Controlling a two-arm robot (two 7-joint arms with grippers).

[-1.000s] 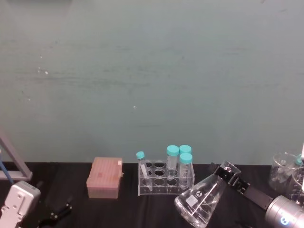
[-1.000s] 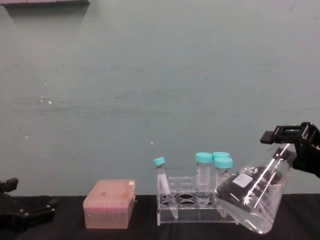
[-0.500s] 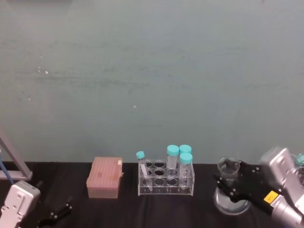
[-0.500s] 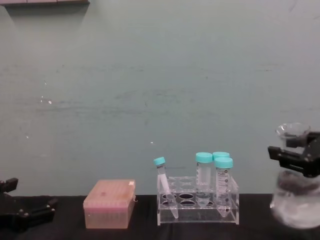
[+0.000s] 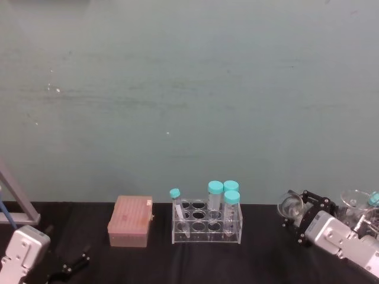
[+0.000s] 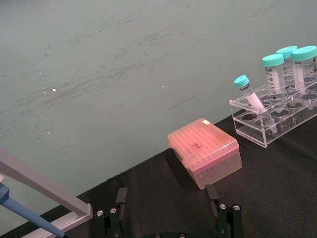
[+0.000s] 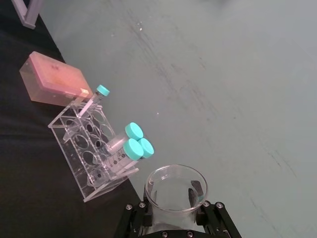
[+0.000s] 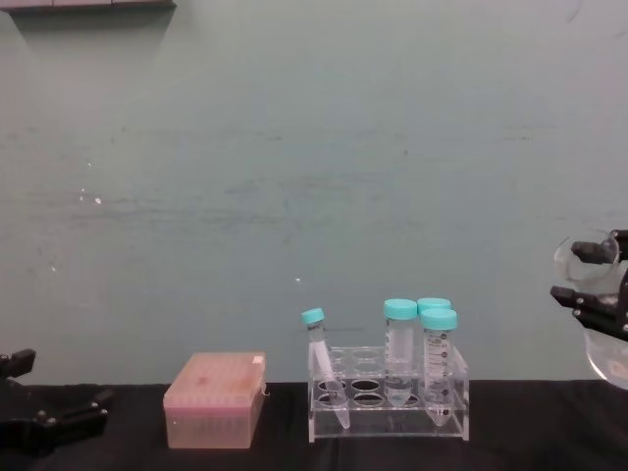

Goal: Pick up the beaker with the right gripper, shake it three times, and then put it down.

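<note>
Shaking seems in hand: the black right claw [image 8: 592, 302] clenches the tilted clear glass conical beaker [image 8: 608, 361] above the black counter's [image 8: 549, 432] right end, calling for a firm return swing; the left claw [image 6: 167, 196] sits parked, splayed.

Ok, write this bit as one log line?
right claw: shut on beaker | beaker: lifted, tilted | left claw: open, parked

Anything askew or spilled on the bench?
The small tube at the left end of the rack leans; the other three tubes stand upright. The beaker is tilted in the right gripper, mouth toward the rack. No spill visible. Left gripper parked left.
</note>
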